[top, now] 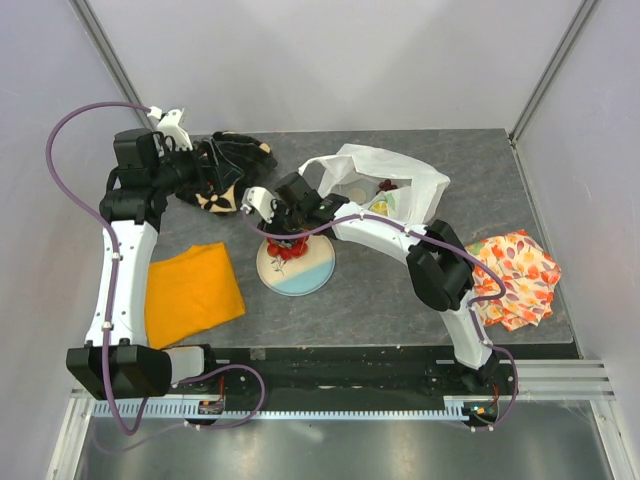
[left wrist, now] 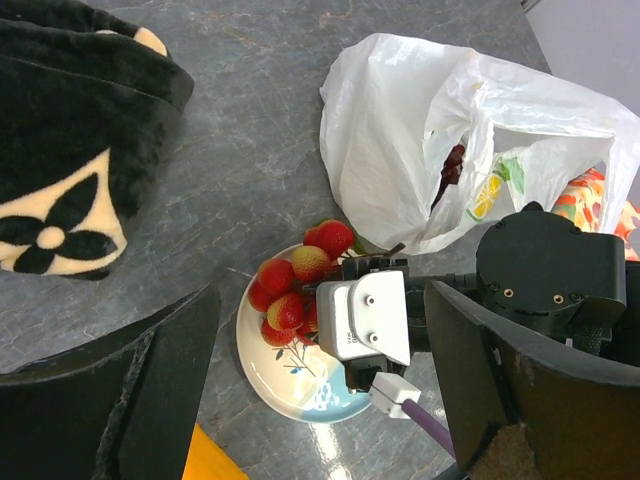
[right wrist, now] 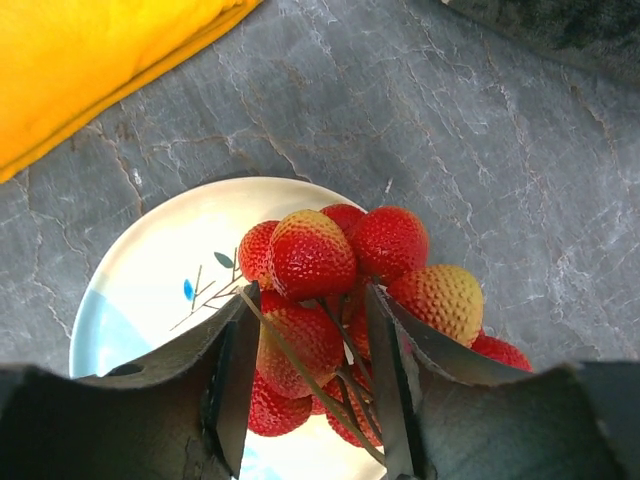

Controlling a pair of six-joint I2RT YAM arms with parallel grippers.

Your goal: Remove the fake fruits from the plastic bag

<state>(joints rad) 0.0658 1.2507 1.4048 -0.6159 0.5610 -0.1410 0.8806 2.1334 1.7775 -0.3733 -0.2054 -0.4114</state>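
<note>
A red berry cluster (right wrist: pixel 340 270) lies on the back part of a white and blue plate (right wrist: pixel 150 280) in the middle of the table. My right gripper (right wrist: pixel 310 300) is right over it, its jaws open on either side of the berries and their stem. The white plastic bag (top: pixel 370 165) lies behind the plate with its mouth open. A dark fruit (left wrist: pixel 455 165) shows inside, and a citrus slice (left wrist: pixel 487 195) shows through the film. My left gripper (top: pixel 208 180) hovers wide open at the back left, holding nothing.
A black plush cloth with a beige flower mark (top: pixel 235 165) sits at the back left, right beside my left gripper. An orange cloth (top: pixel 190 290) lies at the front left. A fruit-patterned cloth (top: pixel 515 275) lies at the right edge.
</note>
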